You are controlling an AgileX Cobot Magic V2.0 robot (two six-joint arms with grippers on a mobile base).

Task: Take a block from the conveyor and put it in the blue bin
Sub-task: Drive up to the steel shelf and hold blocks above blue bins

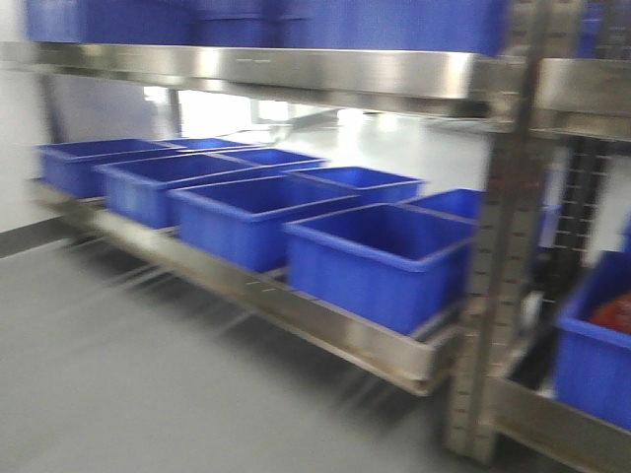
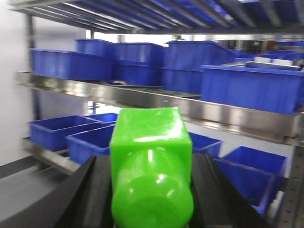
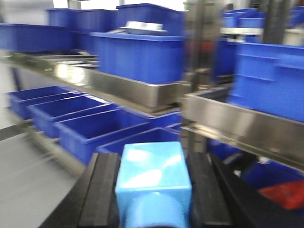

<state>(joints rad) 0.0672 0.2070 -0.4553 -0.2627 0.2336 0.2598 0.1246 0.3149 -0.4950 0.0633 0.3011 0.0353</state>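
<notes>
A glossy green block (image 2: 151, 161) fills the space between the black fingers (image 2: 97, 190) of my left gripper (image 2: 151, 164), which is shut on it. In the right wrist view a light-blue block (image 3: 153, 175) sits clamped the same way in my right gripper (image 3: 153, 161). Both blocks are held in the air in front of a steel rack. On the rack's lower shelf stands a row of open blue bins (image 1: 380, 261), also in the wrist views (image 2: 90, 142) (image 3: 99, 130). The conveyor is out of view. Neither gripper shows in the front view.
The steel shelf rail (image 1: 296, 305) runs diagonally, with a perforated upright post (image 1: 498, 246) at the right. A bin past the post (image 1: 592, 360) holds something red (image 1: 611, 313). An upper shelf (image 2: 156, 97) carries more blue bins. Grey floor (image 1: 128, 374) lies before the rack.
</notes>
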